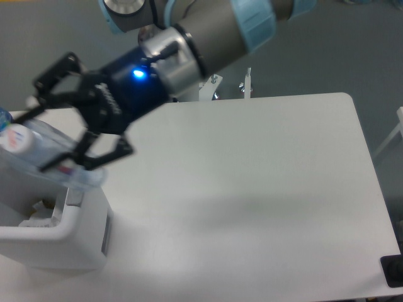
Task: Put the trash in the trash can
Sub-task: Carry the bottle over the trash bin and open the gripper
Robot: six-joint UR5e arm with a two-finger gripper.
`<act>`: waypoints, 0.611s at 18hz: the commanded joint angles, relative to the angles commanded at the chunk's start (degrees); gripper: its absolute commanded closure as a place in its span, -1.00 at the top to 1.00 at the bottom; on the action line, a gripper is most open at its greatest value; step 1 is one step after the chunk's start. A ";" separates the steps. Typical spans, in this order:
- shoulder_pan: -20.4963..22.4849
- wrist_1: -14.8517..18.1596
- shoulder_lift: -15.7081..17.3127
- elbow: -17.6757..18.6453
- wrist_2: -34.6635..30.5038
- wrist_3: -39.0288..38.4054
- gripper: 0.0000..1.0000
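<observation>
We see our claw (47, 135) over the open top of the trash can (63, 242), which stands at the left edge of the white table (252, 189). The black fingers (94, 158) are closed around the clear plastic bottle (41, 148), one finger above it and one below. The bottle lies tilted, its pale cap (14, 139) toward the left and slightly up, its other end reaching down to the right, just above the can's right rim. Motion blur softens the bottle, so we cannot read its label.

Inside the can, near the bottom left, a pale crumpled scrap (38, 217) shows, resting against the inner wall. A grey panel (107, 234) sits on the can's right side.

A blue light (136, 74) glows on the claw's dark body, and the arm (214, 31) runs up and to the right out of view, with a light blue band (252, 22) at its joint. A small dark object (393, 272) sits at the lower right corner of the view.
</observation>
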State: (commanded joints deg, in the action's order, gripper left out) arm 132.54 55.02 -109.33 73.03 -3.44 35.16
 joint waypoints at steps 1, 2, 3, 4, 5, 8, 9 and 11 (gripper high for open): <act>-0.53 -0.09 -0.44 0.35 0.80 0.00 -0.21; -0.79 -0.18 -0.70 0.44 0.98 0.09 -0.16; -0.97 -0.26 -1.05 0.70 0.98 0.17 -0.14; -1.41 -0.26 -1.49 0.88 0.98 0.26 -0.11; -2.11 -0.44 -1.76 1.06 0.98 0.35 -0.10; -2.47 -4.03 -2.02 3.86 0.89 3.85 -0.07; -2.81 -4.57 -2.11 4.39 0.80 4.56 0.01; -3.43 -4.75 -2.02 5.88 0.54 4.92 0.07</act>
State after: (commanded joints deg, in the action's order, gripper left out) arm 129.11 50.27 -111.36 78.92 -2.90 40.08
